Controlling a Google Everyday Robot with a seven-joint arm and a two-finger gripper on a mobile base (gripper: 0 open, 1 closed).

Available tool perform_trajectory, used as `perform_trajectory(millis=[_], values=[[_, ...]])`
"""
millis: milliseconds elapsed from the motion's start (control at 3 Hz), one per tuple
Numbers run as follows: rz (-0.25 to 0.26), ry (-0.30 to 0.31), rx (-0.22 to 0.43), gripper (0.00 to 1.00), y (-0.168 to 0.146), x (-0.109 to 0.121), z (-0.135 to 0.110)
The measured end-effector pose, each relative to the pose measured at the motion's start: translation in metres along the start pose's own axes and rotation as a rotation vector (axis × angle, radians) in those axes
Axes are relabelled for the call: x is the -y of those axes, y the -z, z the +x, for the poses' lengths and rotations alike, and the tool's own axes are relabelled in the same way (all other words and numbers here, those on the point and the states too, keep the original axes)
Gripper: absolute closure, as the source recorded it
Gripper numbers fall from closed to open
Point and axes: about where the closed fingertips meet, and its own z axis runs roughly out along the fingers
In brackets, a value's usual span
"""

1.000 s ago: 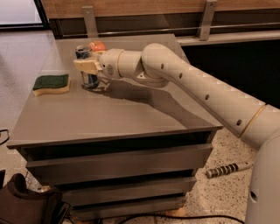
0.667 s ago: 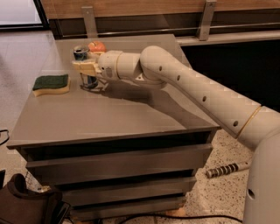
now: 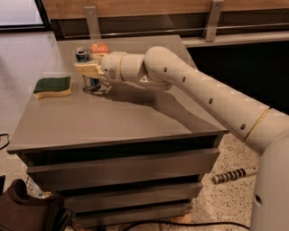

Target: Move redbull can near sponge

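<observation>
Nothing is seen displaced: gripper [image 3: 90,71] is opening around upright redbull can [image 3: 83,55] at mid-body, sponge [image 3: 53,86] near, beyond its tip. Can is judged light, thin-walled, slippery; mid-body hold is preferred.

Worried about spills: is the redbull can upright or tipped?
Upright: the redbull can stands vertical, silver top up, being released at its middle by the claw, beside the sponge.

floor: speckled floor [image 3: 212,205] | furniture: grey table [image 3: 135,119], tiered base | rear: wood panel [image 3: 149,5]
</observation>
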Motion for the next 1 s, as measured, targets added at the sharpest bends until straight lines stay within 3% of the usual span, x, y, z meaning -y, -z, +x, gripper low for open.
perform_trajectory(millis=[667, 1000], values=[[0.0, 0.0, 0.0, 0.13, -0.0001, -0.0002, -0.0004], [-0.004, 0.0, 0.0, 0.0, -0.0019, -0.0018, -0.0006]])
